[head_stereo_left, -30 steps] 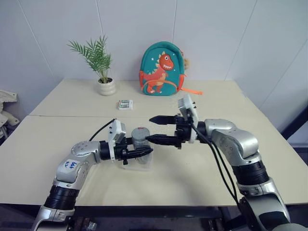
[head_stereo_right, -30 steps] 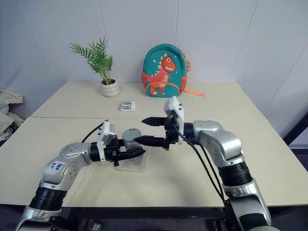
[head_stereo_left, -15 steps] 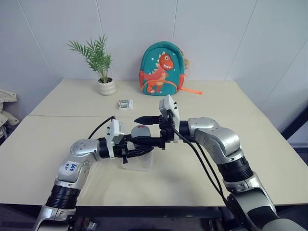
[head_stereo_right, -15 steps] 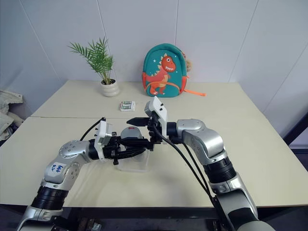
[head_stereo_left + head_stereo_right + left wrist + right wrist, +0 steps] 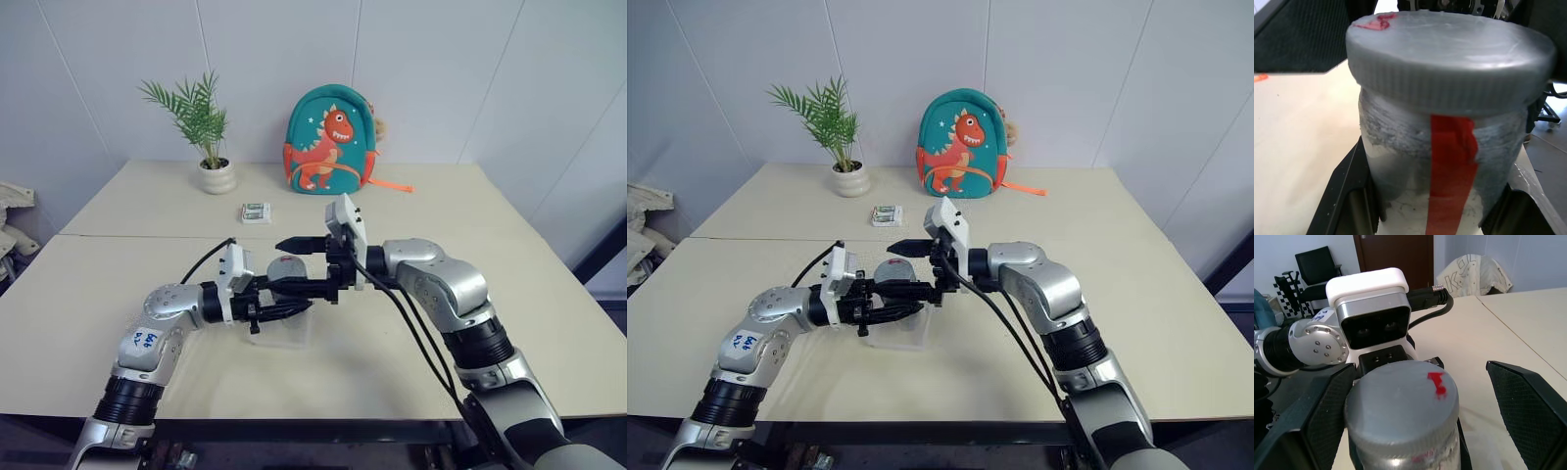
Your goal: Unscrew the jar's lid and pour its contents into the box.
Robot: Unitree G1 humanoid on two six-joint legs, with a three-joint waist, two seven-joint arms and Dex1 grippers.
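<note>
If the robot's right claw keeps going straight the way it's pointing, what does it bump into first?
Most likely the lid of the jar. The right gripper is open, a finger on each side of the lid, which sits right ahead of it. Behind the jar is the left gripper, shut on the jar.

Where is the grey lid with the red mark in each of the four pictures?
Left eye view: the lid sits mid-picture, between the two black grippers.
Right eye view: the lid is a bit left of centre, above the clear box.
Left wrist view: the lid spans the upper half, atop the jar.
Right wrist view: the lid is low and centre.
Shared landmark: the red mark on the lid.
</note>
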